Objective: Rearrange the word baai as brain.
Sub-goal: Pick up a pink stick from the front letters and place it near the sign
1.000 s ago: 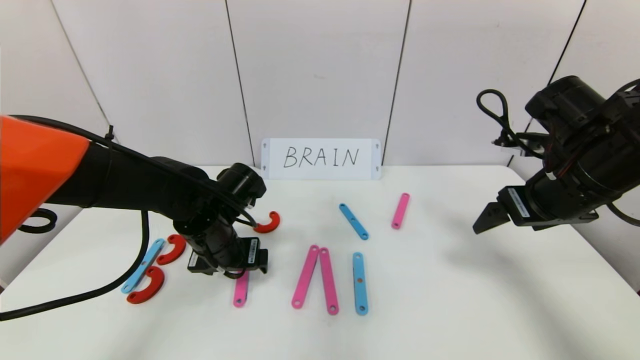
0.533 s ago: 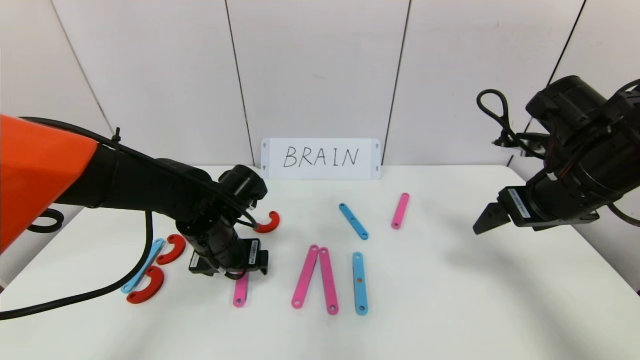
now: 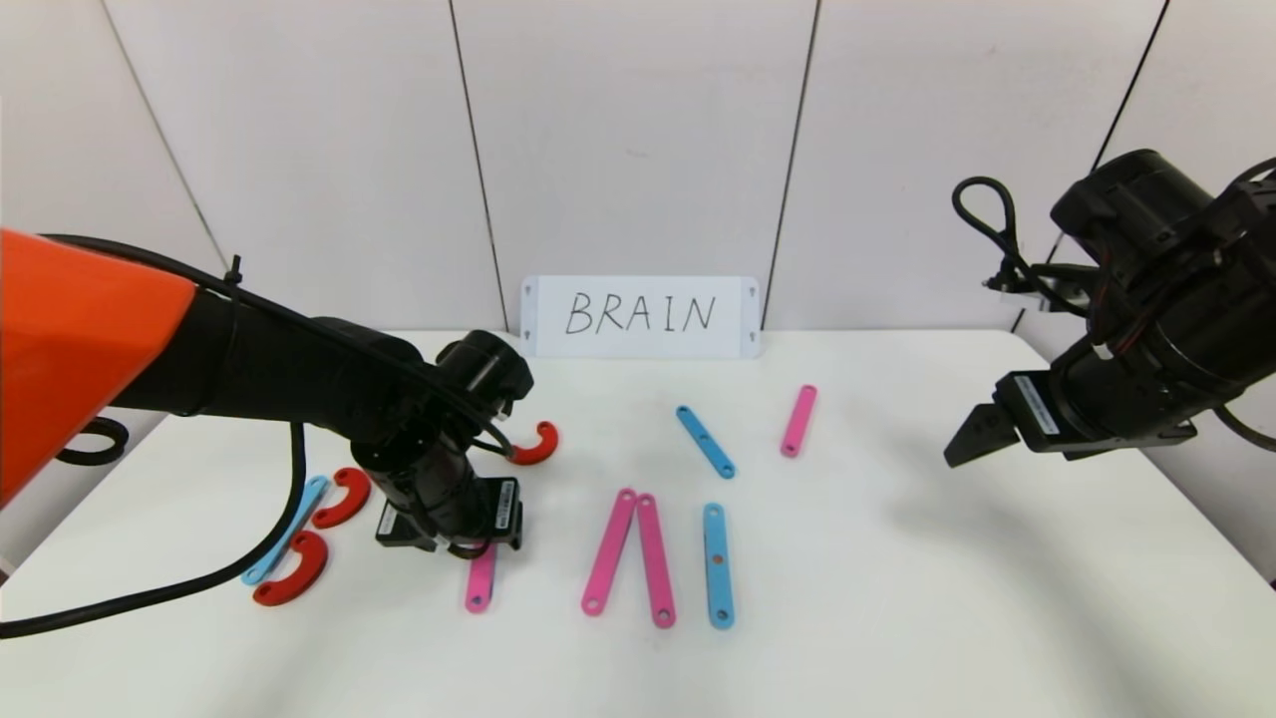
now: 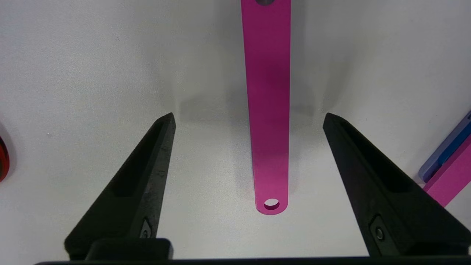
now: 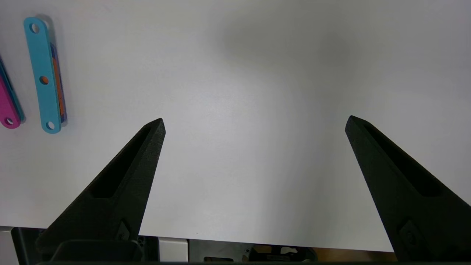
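Observation:
The letter pieces lie flat on the white table point(image 3: 897, 598). At the left a light-blue strip point(image 3: 287, 527) has two red curves point(image 3: 343, 496) beside it. A third red curve point(image 3: 536, 444) lies behind my left arm. My left gripper point(image 4: 249, 117) is open, low over a pink strip point(image 3: 479, 582), which lies between the fingers untouched point(image 4: 268, 110). Two pink strips point(image 3: 631, 553) form a narrow peak at centre, with a light-blue strip point(image 3: 718, 563) beside them. A short blue strip point(image 3: 705, 441) and short pink strip point(image 3: 798, 420) lie further back. My right gripper point(image 3: 972, 434) is open and empty, raised at the right.
A white card point(image 3: 640, 316) with handwritten BRAIN stands against the back wall. The left arm's black cable point(image 3: 150, 588) trails over the table's left front. The table's front edge shows in the right wrist view point(image 5: 257, 241).
My left gripper has begun closing over the pink strip; nothing else has moved.

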You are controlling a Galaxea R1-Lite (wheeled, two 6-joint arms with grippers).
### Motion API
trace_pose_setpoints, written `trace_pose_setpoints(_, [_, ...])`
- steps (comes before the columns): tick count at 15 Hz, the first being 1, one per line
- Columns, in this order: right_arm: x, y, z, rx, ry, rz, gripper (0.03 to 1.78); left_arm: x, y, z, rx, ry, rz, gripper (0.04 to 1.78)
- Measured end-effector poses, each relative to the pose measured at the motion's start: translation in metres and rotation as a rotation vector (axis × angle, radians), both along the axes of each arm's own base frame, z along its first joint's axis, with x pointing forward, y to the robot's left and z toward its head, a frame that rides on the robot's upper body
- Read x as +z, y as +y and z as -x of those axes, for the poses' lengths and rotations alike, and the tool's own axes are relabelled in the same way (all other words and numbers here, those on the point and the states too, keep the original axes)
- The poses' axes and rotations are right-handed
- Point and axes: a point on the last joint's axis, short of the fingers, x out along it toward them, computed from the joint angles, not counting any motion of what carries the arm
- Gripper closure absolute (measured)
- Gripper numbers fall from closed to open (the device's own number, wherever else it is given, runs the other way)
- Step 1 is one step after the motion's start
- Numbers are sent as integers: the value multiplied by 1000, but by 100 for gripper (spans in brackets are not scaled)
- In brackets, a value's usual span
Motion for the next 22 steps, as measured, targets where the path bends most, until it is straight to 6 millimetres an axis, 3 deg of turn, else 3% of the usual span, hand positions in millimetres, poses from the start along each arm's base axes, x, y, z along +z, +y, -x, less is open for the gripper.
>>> trace_pose_setpoints(4, [3, -1, 2, -2, -9, -3, 10, 0, 0, 0, 1, -2, -2, 124])
trace_pose_setpoints(6, [3, -1, 2, -2, -10, -3, 10, 0, 0, 0, 1, -3, -2, 149])
trace_pose_setpoints(14, [3, 0, 3, 2, -9, -2, 10, 4, -1, -1, 0, -18, 1, 152])
trace_pose_setpoints(22, [-1, 1, 0, 4, 3, 0, 10, 47, -5, -12, -77, -275, 71, 152])
